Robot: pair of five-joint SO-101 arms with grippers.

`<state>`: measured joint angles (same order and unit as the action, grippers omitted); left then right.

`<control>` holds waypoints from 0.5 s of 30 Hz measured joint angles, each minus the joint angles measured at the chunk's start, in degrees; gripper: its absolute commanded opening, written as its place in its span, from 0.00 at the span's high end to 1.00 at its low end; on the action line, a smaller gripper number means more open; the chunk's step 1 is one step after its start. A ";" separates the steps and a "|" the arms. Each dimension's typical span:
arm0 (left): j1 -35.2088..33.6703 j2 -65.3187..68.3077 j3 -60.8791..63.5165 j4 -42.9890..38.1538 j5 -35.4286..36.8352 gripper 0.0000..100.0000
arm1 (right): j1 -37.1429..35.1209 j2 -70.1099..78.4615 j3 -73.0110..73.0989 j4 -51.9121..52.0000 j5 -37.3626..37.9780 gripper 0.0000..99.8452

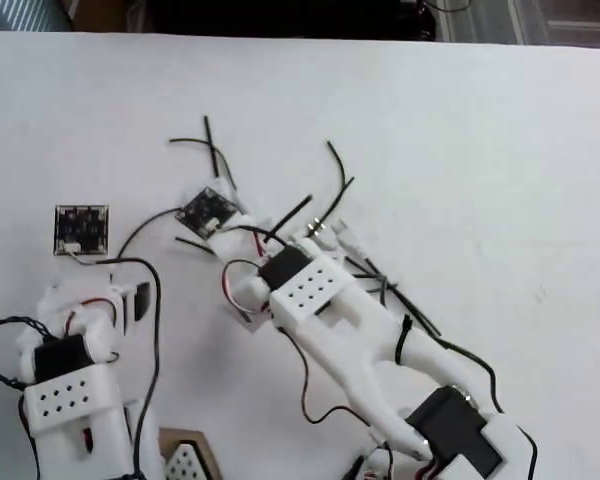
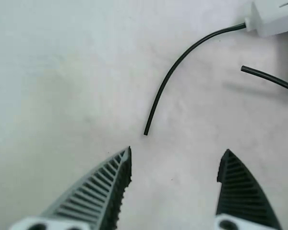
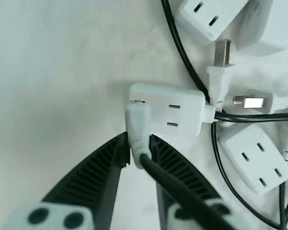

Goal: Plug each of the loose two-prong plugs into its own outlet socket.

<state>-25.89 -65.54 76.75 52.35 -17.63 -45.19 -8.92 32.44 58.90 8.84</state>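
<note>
Two-prong plug (image 3: 136, 125) is sitting against a white outlet socket (image 3: 175, 112) near the table's (image 1: 480, 130) middle; I'm clamping it in my right gripper (image 3: 139, 141) and holding my left gripper's (image 2: 177, 153) fingers apart.

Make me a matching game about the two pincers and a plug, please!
Things:
1. left pincer
2. right pincer
3. loose plug

States:
A. lying free with its metal prongs bare
B. open above the table
C. shut on a white plug

Pairs: 1-B, 2-C, 3-A
</note>
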 measured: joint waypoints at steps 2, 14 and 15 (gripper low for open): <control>0.00 0.00 0.00 0.00 0.00 0.72 | 0.00 0.00 0.00 0.00 0.00 0.98; 0.00 0.00 0.00 0.00 0.00 0.72 | 0.26 6.33 -5.19 1.41 2.55 0.98; 0.00 0.00 0.00 0.00 0.00 0.72 | 0.26 7.21 -6.59 2.46 2.55 0.98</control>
<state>-25.89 -65.54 76.75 52.35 -17.63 -44.92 -1.71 25.85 61.36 11.38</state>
